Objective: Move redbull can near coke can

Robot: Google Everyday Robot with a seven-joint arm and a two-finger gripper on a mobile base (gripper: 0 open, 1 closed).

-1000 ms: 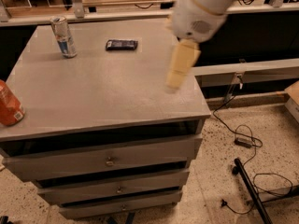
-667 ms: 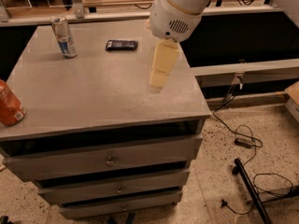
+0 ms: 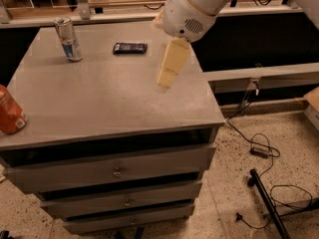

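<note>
The gripper [image 3: 164, 78] hangs over the right half of the table [image 3: 109, 98]; it is open.
The redbull can [image 3: 69, 40] stands back-left, the coke can [image 3: 9, 111] front-left, the 2 well apart. I would cross left, clear the black bar [image 3: 129, 48], and grip the redbull can low and square.

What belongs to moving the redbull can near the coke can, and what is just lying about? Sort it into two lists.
Job: redbull can, back left; coke can, front left edge; pincer, hovering over the right of the cabinet top.
Lying about: black packet near the back; cables on the floor.
</note>
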